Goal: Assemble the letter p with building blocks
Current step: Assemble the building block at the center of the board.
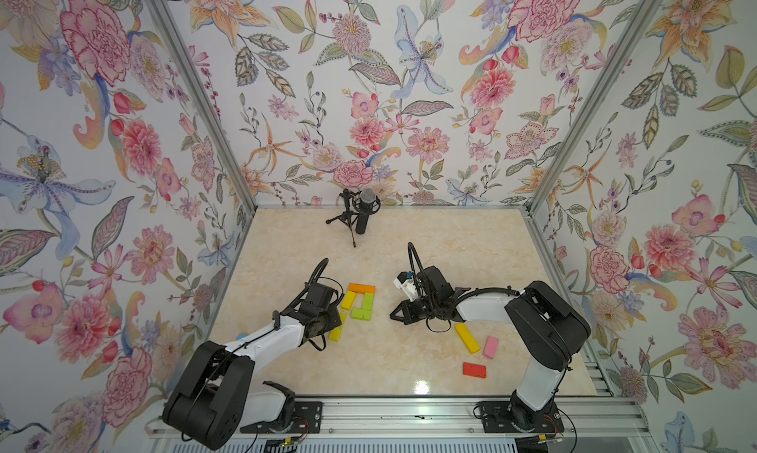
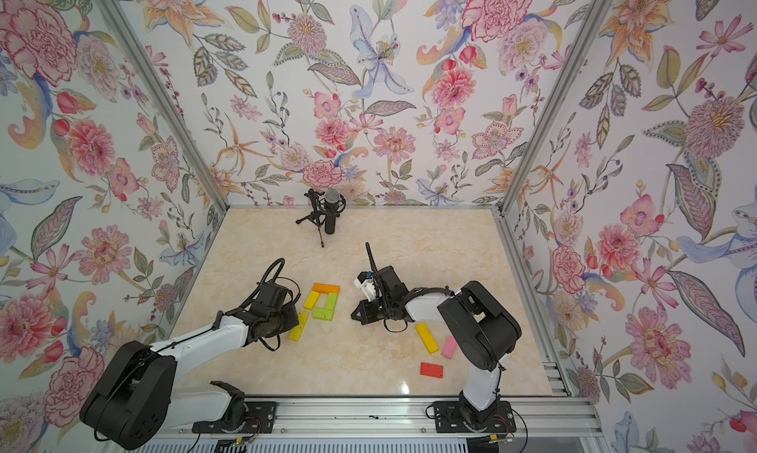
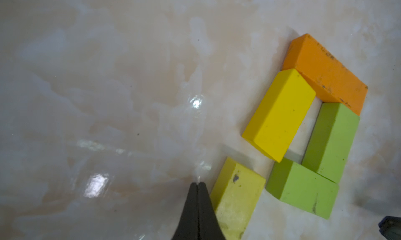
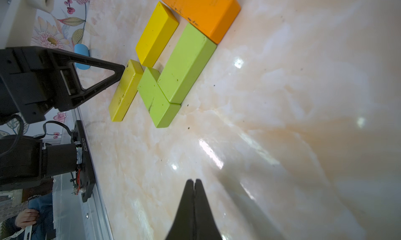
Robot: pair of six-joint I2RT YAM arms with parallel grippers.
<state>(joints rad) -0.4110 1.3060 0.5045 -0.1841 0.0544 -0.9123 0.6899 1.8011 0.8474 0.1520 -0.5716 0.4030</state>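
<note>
The building blocks form a loop in both top views: an orange bar [image 1: 362, 288] across the far end, a yellow bar [image 1: 348, 300] on one side, and two lime green bars [image 1: 367, 301] [image 1: 361, 314] on the other side and near end. A yellow-green bar [image 3: 236, 195] lies below the yellow one, slightly apart from it. My left gripper [image 3: 198, 183] is shut and empty, its tip right beside that bar's far end. My right gripper [image 4: 194, 181] is shut and empty, low over bare table to the right of the loop [image 1: 392, 315].
A long yellow bar [image 1: 467, 338], a pink bar [image 1: 490, 347] and a red bar [image 1: 474, 370] lie loose at the front right, near the right arm. A microphone on a small tripod [image 1: 364, 211] stands at the back. A blue object [image 1: 241, 336] peeks out by the left arm.
</note>
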